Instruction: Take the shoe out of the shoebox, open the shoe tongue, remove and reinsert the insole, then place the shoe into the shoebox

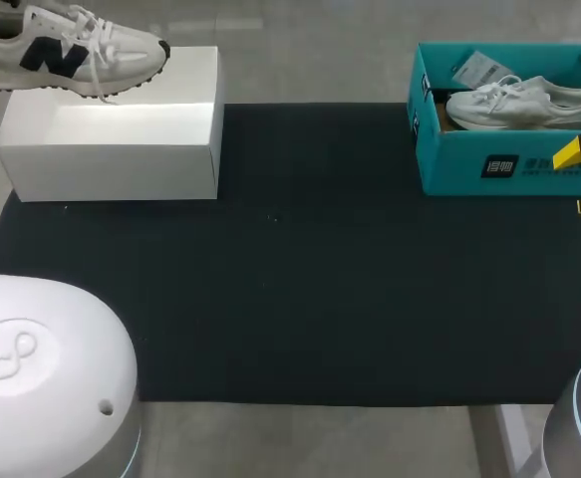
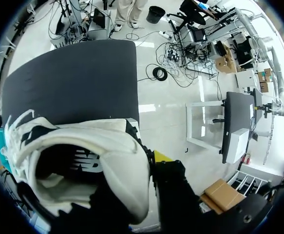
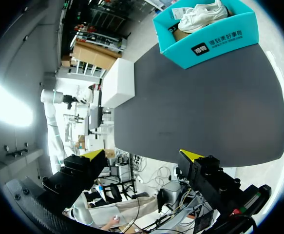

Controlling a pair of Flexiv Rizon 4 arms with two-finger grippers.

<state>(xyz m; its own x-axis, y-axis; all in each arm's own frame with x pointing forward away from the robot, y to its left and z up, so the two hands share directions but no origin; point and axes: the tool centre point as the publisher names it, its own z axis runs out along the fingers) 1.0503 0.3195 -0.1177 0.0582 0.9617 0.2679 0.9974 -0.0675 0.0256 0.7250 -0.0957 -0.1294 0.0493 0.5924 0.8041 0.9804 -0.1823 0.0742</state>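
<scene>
While the left claw (image 2: 112,163) grips the heel of a black-and-white sneaker (image 2: 83,141), one yellow fingertip (image 2: 161,157) showing beside it, the right claw (image 3: 142,155) hangs released, fingers spread wide, holding nothing. Well ahead of it on the black mat (image 3: 205,107) sits the teal shoebox (image 3: 180,46), a white shoe (image 3: 202,12) lying inside.

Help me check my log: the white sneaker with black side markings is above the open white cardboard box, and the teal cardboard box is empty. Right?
Not empty: the head view shows an all-white sneaker lying inside the teal cardboard box. The white sneaker with black side markings is indeed above the open white cardboard box.
</scene>
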